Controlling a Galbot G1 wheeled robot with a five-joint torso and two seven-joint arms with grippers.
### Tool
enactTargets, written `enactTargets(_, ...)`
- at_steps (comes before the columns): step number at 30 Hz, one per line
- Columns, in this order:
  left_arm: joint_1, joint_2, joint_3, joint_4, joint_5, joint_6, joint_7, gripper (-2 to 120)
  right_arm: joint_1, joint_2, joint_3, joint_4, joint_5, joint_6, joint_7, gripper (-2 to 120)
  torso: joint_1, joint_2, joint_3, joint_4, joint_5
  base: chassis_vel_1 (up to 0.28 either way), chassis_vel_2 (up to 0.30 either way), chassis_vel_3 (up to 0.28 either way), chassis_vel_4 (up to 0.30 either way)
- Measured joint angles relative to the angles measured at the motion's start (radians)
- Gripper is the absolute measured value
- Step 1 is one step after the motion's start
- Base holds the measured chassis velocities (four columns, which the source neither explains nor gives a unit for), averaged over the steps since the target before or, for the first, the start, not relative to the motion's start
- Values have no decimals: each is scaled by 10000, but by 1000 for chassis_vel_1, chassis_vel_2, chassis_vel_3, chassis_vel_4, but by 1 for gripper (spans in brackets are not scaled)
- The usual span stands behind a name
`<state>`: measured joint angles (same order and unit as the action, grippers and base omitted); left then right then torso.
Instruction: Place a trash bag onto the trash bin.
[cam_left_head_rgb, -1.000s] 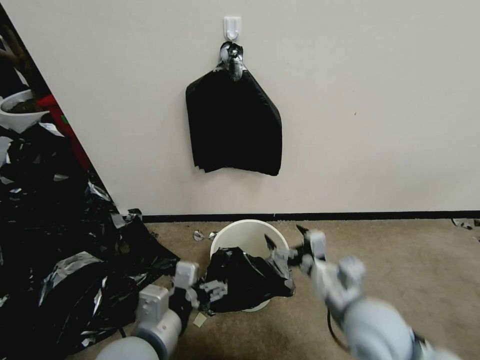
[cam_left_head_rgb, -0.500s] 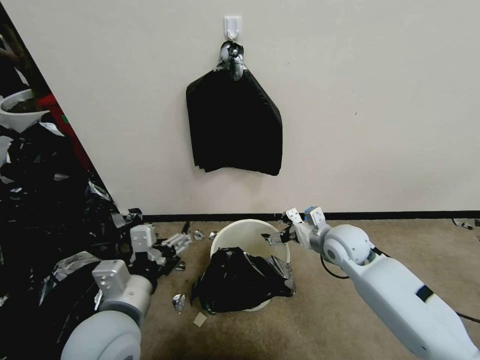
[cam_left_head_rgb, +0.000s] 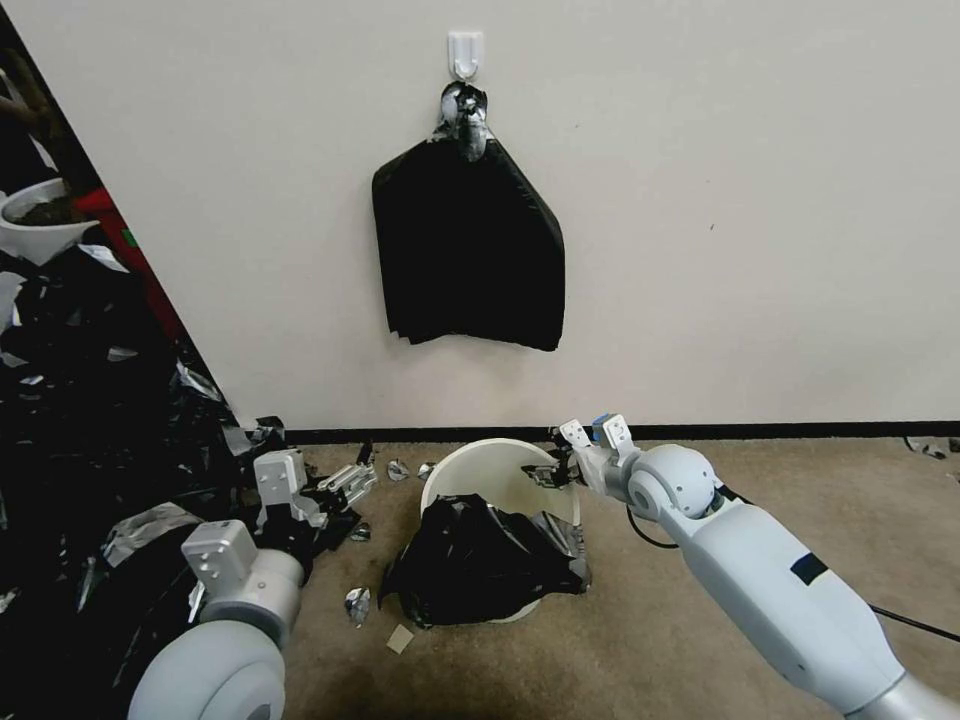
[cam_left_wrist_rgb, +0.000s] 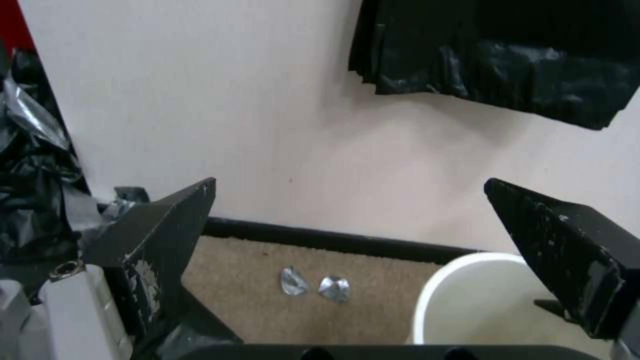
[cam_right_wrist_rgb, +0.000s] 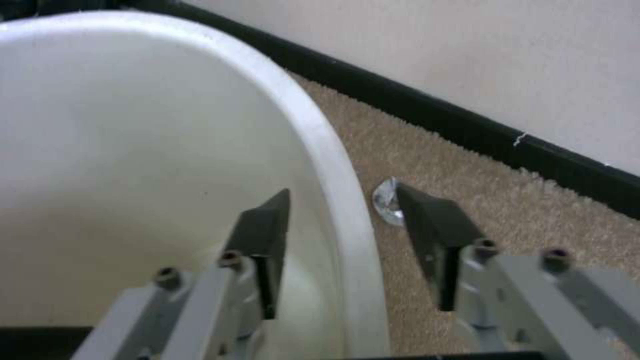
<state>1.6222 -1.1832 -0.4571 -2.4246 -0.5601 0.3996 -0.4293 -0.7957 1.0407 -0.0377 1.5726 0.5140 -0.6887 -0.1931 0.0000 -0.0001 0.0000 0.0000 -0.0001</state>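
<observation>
Carpet by a pale wall: bin (cam_left_head_rgb: 497, 478) stands near the baseboard w/ the trash bag (cam_left_head_rgb: 480, 570) crumpled over its near rim. Right gripper (cam_left_head_rgb: 548, 474) is part open, empty, jaws straddling the far-right rim. Left gripper (cam_left_head_rgb: 352, 484) is wide open, empty, left of the bin beside a heap of black plastic (cam_left_head_rgb: 90, 440).

The trash bin (cam_left_head_rgb: 497, 478) is smooth cream-white plastic, the trash bag (cam_left_head_rgb: 480, 565) draped over its near rim thin, glossy, wrinkled black plastic, and the carpet (cam_left_head_rgb: 720, 560) beneath rough tan pile.
</observation>
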Motion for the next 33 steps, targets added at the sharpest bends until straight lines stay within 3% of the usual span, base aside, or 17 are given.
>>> enactTargets(3,15,-10,29,3,58,-43,-7,100,-220,-43,-43,302,769,475,1238,27,0,0,0,0,1,0,0,0,0)
enactTargets(4,-9,-6,65,28,105,-56,-12,100,-390,-81,-121,617,1359,687,2107,24,0,0,0,0,0,0,0,0,0)
enactTargets(5,-9,-6,65,28,105,-56,-12,100,-390,-81,-121,617,1359,687,2107,24,0,0,0,0,0,0,0,0,0)
enactTargets(8,-75,-2,133,81,232,-86,-19,100,-867,-201,-351,1440,2548,1253,4229,11,0,1,-1,3,0,0,0,0,0)
enactTargets(9,-75,-2,133,81,232,-86,-19,100,-867,-201,-351,1440,2548,1253,4229,11,0,1,-1,3,0,0,0,0,0)
enactTargets(11,-98,-13,158,110,254,-92,-22,100,-1200,-232,-471,1855,3017,1663,5425,7,0,1,-1,0,1,0,0,0,0)
enactTargets(12,-116,-23,181,152,270,-117,-26,100,-1623,-210,-554,2254,3540,2207,6757,7,0,2,-1,0,0,0,0,0,0)
enactTargets(13,-116,-23,181,152,270,-117,-26,100,-1623,-210,-554,2254,3540,2207,6757,7,0,2,-1,0,0,0,0,0,0)
enactTargets(15,-158,-25,222,256,292,-169,-32,100,-2350,76,-593,2872,4475,3772,9313,7,0,2,-1,-1,-1,0,0,0,0)
enactTargets(17,-222,-16,264,335,295,-185,-33,100,-2794,602,-573,3148,4867,5553,10968,7,0,1,-1,0,0,0,0,0,0)
enactTargets(18,-222,-16,264,335,295,-185,-33,100,-2794,602,-573,3148,4867,5553,10968,7,0,1,-1,0,0,0,0,0,0)
enactTargets(22,-327,-7,366,432,303,-187,-38,100,-3245,1479,-381,3221,4562,7042,12554,7,0,2,-1,-1,1,0,0,0,0)
enactTargets(33,-254,-28,424,451,368,-195,-40,100,-3714,2126,-318,3069,3724,7479,13110,8,0,2,-1,0,-1,0,0,0,0)
